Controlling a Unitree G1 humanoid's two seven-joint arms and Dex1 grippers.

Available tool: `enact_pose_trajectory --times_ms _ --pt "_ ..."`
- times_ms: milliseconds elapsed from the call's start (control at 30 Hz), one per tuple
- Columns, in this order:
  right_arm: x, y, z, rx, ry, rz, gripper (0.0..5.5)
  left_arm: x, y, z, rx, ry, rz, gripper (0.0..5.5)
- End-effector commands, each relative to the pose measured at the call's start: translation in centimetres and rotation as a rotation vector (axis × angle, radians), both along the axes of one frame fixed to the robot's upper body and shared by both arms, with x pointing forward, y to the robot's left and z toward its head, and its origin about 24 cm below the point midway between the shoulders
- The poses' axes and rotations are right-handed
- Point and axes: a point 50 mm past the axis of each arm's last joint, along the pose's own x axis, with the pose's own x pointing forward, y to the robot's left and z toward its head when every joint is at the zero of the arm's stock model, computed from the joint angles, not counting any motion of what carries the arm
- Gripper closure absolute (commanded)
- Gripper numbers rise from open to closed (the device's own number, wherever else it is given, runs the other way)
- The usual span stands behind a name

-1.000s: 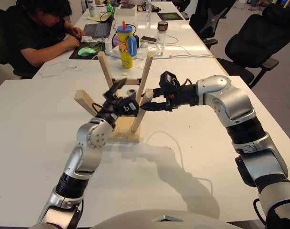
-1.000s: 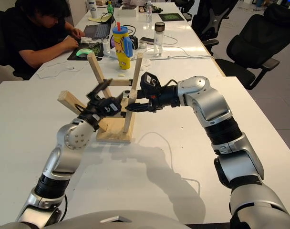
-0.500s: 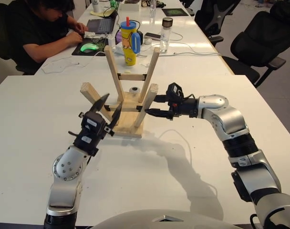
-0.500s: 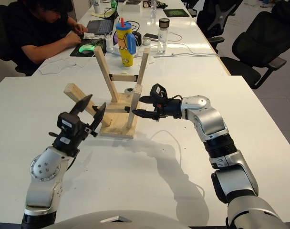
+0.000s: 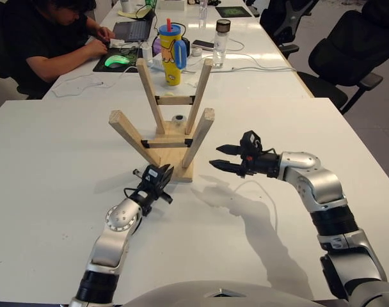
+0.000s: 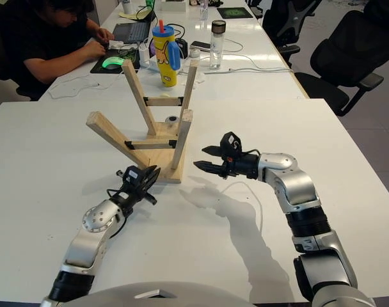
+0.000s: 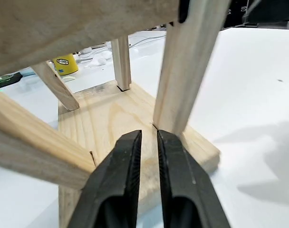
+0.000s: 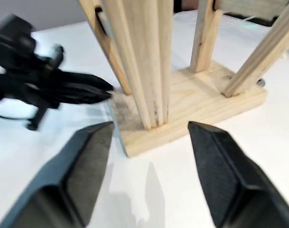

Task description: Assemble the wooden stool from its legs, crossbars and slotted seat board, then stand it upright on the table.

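Inverted pale wooden stool is flanked by spread right gripper and pinched, empty left gripper; seat board grain is resolved from the left wrist.

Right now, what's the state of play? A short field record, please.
stool: assembled, upside down, legs up
seat board: flat on table
left gripper: shut, empty, tips over seat board by a leg's base
right gripper: open, empty, clear of stool, to its right
upright step: not yet done
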Motion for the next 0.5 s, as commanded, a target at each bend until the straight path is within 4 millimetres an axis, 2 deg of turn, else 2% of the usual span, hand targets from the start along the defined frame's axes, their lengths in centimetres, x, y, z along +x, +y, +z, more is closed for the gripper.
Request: enact_pose_trajectory --times_ms 33,67,133,200,267,367,500 --pt "1.4 -0.9 4.3 0.177 -0.102 -0.100 3.37 0.0 0.3 -2.1 0.167 0.091 0.019 4.88" --pt "1.5 -0.8 5.7 0.219 -0.133 -0.100 3.37 -0.2 0.7 -2.6 0.227 0.101 0.024 4.88" --pt "1.6 -0.1 9.7 0.374 -0.200 -0.078 3.37 -1.0 1.6 -3.7 0.303 0.163 0.029 4.88" --pt "1.1 0.8 13.9 0.542 -0.282 -0.032 3.37 -1.6 2.3 -4.4 0.334 0.210 0.049 4.88" --pt "0.3 1.9 17.1 0.692 -0.324 0.033 3.37 -1.7 2.7 -4.7 0.338 0.235 0.067 4.88" --pt "-0.3 3.4 19.2 0.771 -0.353 0.080 3.85 -1.7 2.4 -5.0 0.339 0.250 0.052 4.88" --pt "-0.4 5.2 19.6 0.807 -0.349 0.093 4.47 -1.8 1.7 -5.3 0.318 0.272 0.029 4.88"
